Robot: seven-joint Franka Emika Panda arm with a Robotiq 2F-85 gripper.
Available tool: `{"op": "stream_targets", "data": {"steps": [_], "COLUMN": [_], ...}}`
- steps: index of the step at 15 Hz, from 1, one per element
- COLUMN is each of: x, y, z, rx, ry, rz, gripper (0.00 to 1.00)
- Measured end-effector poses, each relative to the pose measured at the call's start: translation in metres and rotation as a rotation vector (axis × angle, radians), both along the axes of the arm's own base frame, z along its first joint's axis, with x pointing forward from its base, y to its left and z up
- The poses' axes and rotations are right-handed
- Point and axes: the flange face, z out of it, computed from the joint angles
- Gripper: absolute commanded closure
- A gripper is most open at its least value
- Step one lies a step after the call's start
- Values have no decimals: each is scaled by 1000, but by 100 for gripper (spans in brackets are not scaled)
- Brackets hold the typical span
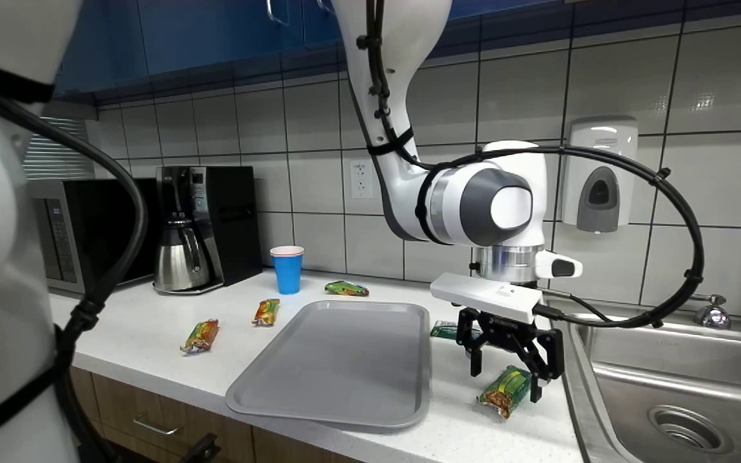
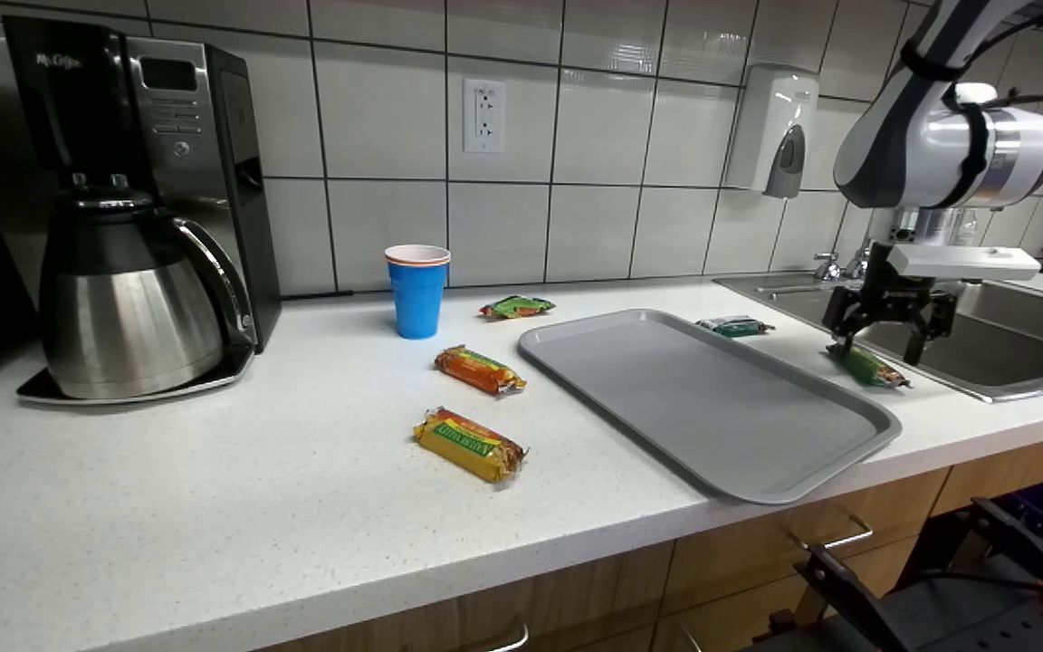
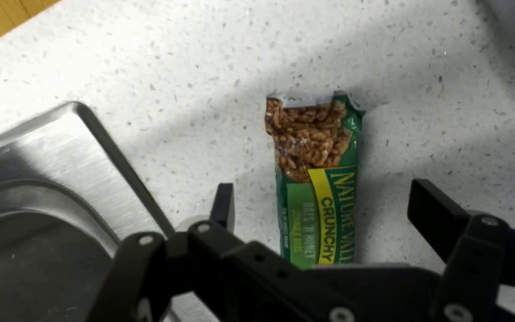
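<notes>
While the tool (image 1: 505, 381), spread and gripping nothing, is hanging over a green-wrapped bar (image 3: 315, 210) beside the sink (image 3: 83, 170), off-centre descent could be pushing the bar toward the sink.

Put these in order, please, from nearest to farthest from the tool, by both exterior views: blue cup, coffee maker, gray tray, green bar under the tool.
1. Green bar, under the tool, beside the sink.
2. Gray tray, left of the bar in both views.
3. Blue cup, left beyond the tray.
4. Coffee maker, left of the cup.
</notes>
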Motion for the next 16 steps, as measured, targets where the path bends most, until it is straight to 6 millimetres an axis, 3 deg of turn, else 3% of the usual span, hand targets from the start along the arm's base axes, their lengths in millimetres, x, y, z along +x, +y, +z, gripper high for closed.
{"op": "stream_targets", "data": {"steps": [6, 8, 14, 16], "x": [0, 1, 3, 4], "y": [-4, -5, -4, -4], "z": [-2, -1, -5, -7], "rx": [6, 5, 3, 3], "ry": [-4, -5, -6, -6], "rz": [5, 7, 18, 21], "gripper": [0, 26, 73, 84]}}
